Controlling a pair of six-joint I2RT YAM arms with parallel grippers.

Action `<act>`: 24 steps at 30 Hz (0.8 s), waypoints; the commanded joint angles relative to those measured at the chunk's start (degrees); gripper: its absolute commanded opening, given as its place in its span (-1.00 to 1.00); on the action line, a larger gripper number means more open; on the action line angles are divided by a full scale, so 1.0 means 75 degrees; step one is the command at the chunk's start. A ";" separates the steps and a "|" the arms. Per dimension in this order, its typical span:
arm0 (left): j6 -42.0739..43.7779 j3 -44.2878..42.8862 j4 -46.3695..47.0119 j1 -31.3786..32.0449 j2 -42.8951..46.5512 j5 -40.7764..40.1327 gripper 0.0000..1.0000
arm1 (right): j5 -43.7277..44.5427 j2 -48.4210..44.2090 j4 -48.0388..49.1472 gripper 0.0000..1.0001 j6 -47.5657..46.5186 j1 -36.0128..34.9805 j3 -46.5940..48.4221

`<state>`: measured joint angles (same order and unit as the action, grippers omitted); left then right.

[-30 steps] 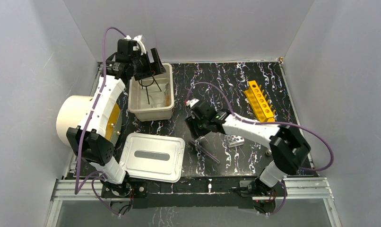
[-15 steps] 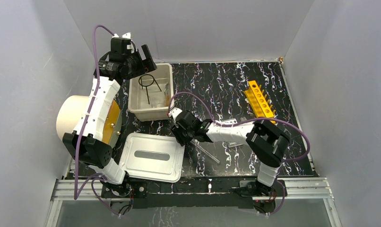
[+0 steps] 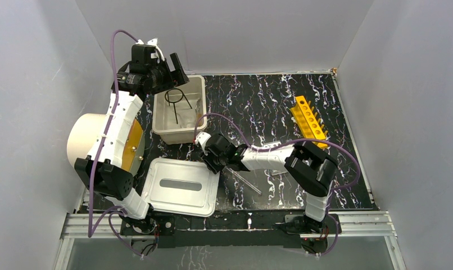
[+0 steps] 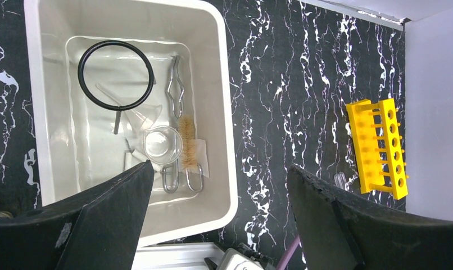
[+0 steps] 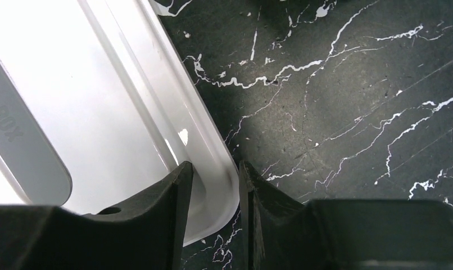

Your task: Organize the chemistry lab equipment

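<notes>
Near left, white rectangular plastic lid (image 3: pixel 157 197): right gripper (image 5: pixel 213 169), a second ago by the thin clear glass rod (image 3: pixel 248 183), now straddles its right rim, fingers apparently pinched on it; lidding looks premature. Far left, white plastic bin (image 4: pixel 227 112): clear glass beaker (image 4: pixel 162 145) inside; left gripper (image 4: pixel 220 166) splayed wide above, withdrawn leftward. Outside, on black marbled table (image 3: pixel 258 101): yellow holed tube rack (image 3: pixel 308 119), rod.

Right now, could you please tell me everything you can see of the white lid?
The white lid is a flat, glossy plastic rectangle with rounded corners, a raised rim and a grey oblong strip in its middle. It lies on the black marbled table near the arms' bases. The right end effector straddles its right rim, one finger inside, one outside; whether they pinch it is unclear.
</notes>
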<state>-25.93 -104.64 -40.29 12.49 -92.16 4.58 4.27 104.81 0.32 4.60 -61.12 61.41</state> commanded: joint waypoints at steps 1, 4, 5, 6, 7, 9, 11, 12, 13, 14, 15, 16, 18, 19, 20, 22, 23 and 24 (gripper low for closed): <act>0.0127 -0.0140 0.0125 -0.0037 0.0163 0.0244 0.75 | -0.0126 0.0161 0.0179 -0.11 -0.0599 -0.0046 0.0182; 0.0135 -0.0182 0.0153 -0.0037 0.0136 0.0303 0.75 | -0.0156 0.0315 0.0020 -0.11 -0.0935 -0.0053 0.0296; 0.0146 -0.0193 0.0155 -0.0037 0.0135 0.0303 0.75 | -0.0171 0.0380 -0.0023 -0.17 -0.1030 -0.0057 0.0339; 0.0146 -0.0228 0.0137 -0.0045 0.0132 0.0287 0.75 | -0.0004 0.0461 -0.0203 -0.49 -0.1092 -0.0061 0.0456; 0.0171 -0.0251 0.0114 -0.0051 0.0145 0.0265 0.75 | 0.0062 0.0528 -0.0689 -0.65 -0.1186 -0.0071 0.0748; 0.0290 -0.0237 -0.0012 -0.0048 0.0272 -0.0171 0.75 | 0.0255 0.0316 -0.1369 -0.85 -0.1513 -0.0219 0.1223; 0.0403 -0.0114 -0.0063 -0.0049 0.0404 -0.0386 0.75 | 0.0192 0.0031 -0.1779 -0.97 -0.1723 -0.0236 0.1444; 0.0413 -0.0081 -0.0065 -0.0048 0.0431 -0.0420 0.75 | 0.0132 -0.0093 -0.1859 -1.00 -0.1811 -0.0233 0.1474; 0.0412 -0.0029 -0.0065 -0.0048 0.0477 -0.0414 0.75 | 0.0062 -0.0207 -0.2055 -1.00 -0.1966 -0.0241 0.1538; 0.0401 0.0008 -0.0059 -0.0048 0.0526 -0.0381 0.76 | 0.0015 -0.0264 -0.2261 -1.00 -0.2113 -0.0241 0.1586; 0.0369 0.0072 -0.0028 -0.0056 0.0584 -0.0334 0.76 | -0.0101 -0.0334 -0.2450 -1.00 -0.2259 -0.0241 0.1645; 0.0337 0.0140 0.0001 -0.0052 0.0634 -0.0272 0.76 | -0.0277 -0.0396 -0.2679 -1.00 -0.2392 -0.0241 0.1730; 0.0279 0.0181 0.0046 -0.0050 0.0661 -0.0169 0.76 | -0.0502 -0.0439 -0.3020 -1.00 -0.2531 -0.0241 0.1882; 0.0261 0.0182 0.0066 -0.0056 0.0663 -0.0120 0.76 | -0.0520 -0.0471 -0.3180 -1.00 -0.2554 -0.0241 0.1970; 0.0237 0.0185 0.0089 -0.0058 0.0653 -0.0083 0.76 | -0.0523 -0.0500 -0.3311 -1.00 -0.2577 -0.0241 0.2076; 0.0192 0.0167 0.0132 -0.0054 0.0626 0.0018 0.76 | -0.0715 -0.0606 -0.3507 -1.00 -0.2594 -0.0231 0.2173; 0.0178 0.0153 0.0144 -0.0052 0.0603 0.0067 0.77 | -0.0705 -0.0681 -0.3562 -1.00 -0.2585 -0.0229 0.2185; 0.0150 0.0152 0.0166 -0.0058 0.0585 0.0122 0.76 | -0.0679 -0.0757 -0.3604 -1.00 -0.2583 -0.0235 0.2178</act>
<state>-24.27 -103.55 -39.75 12.47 -89.91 3.44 1.56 103.96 -23.05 -13.06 -62.65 74.61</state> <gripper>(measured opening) 0.880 0.207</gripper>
